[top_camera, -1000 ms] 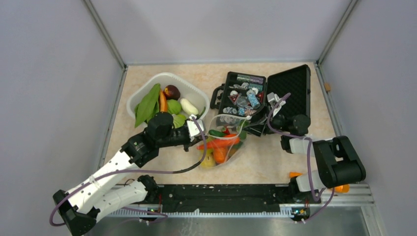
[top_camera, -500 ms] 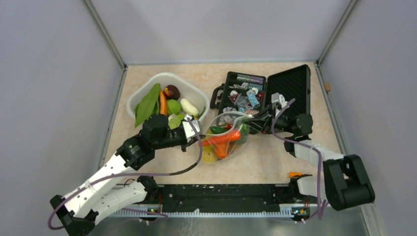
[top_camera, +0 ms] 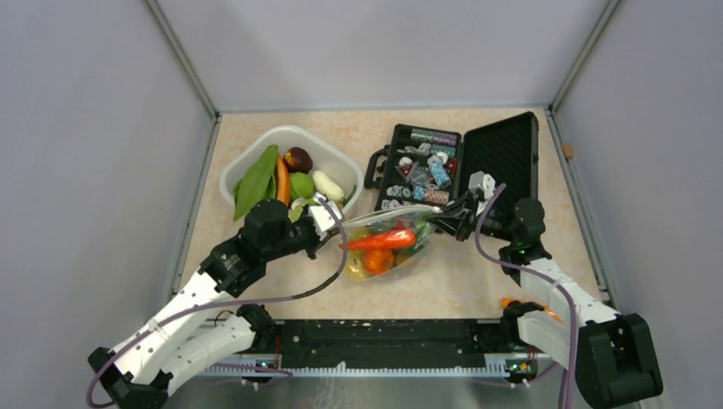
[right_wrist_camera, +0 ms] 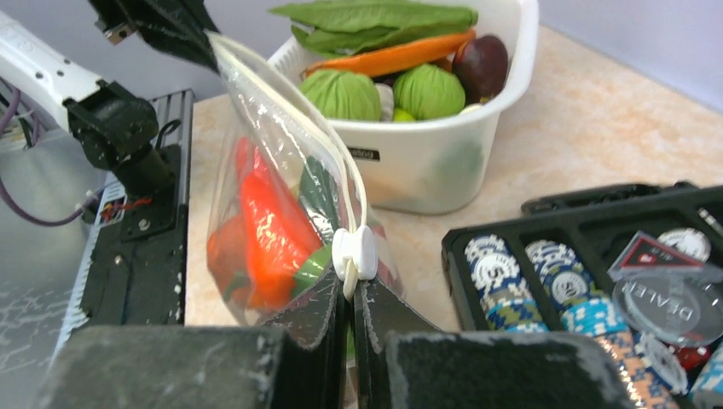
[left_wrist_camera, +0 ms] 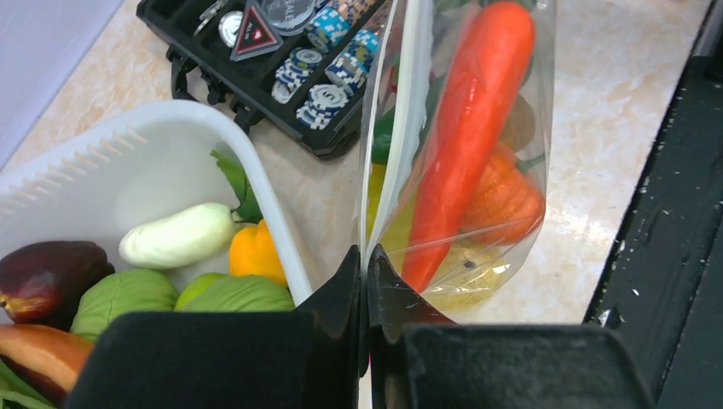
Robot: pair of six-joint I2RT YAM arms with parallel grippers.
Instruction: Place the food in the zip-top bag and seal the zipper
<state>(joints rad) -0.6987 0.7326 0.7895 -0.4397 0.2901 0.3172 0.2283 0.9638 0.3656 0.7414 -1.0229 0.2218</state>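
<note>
Right pincer (right_wrist_camera: 349, 300) has just clamped the zip-top bag (top_camera: 394, 249); left pincer (left_wrist_camera: 365, 266) pinches its far corner, zipper (left_wrist_camera: 407, 102) stretched taut for sealing.

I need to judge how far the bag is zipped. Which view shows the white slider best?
Right wrist: the white slider sits close up, at the tips of the shut fingers of the right gripper. From the top it is too small to tell. The left wrist shows only the zipper strip, no slider.

A lab test cell: grey panel walls (top_camera: 85, 128) enclosing a beige tabletop (top_camera: 460, 281).
</note>
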